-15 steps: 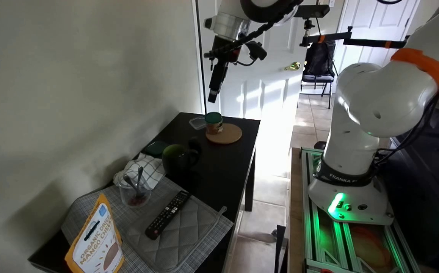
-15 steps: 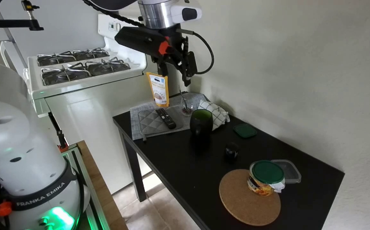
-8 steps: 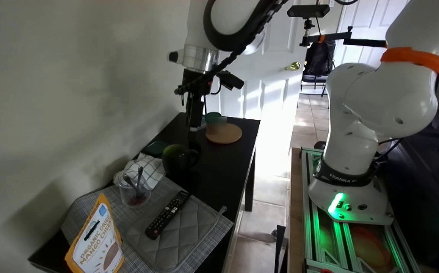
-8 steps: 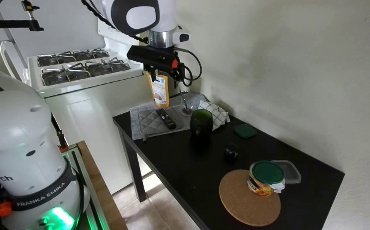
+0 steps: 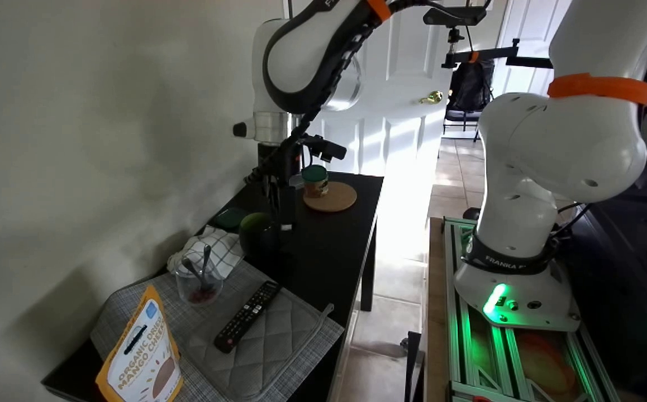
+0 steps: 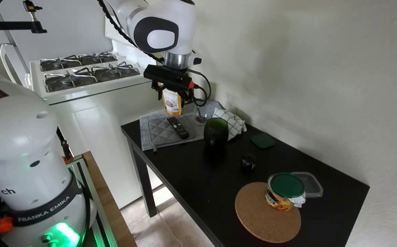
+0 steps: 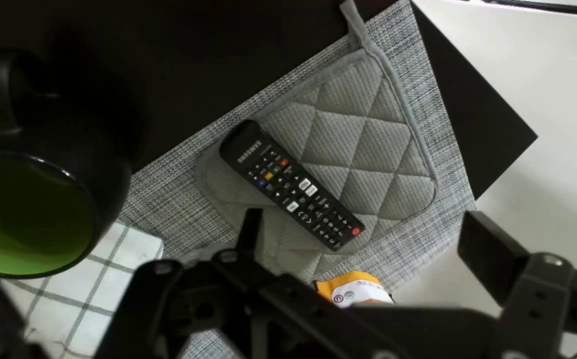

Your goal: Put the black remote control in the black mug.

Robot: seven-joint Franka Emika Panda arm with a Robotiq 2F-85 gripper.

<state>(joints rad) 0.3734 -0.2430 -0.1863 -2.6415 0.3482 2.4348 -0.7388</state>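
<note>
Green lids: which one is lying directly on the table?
The rounded-square green lid, flat on the black table near the checked cloth; the round green lid sits atop the tub instead.

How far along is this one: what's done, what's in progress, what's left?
Done: no step of the transfer yet; the black remote control lies on the grey quilted mat, outside the black mug.
In hand: nothing gripped; the gripper hangs open above the table.
Left: grasp, lift and carry the remote, then lower it into the mug.

Blk table (image 6: 198, 181) by wall (image 6: 304, 85); wht stove (image 6: 95, 103); tile flr (image 5: 388, 318); sunlit door (image 5: 399, 106).
</note>
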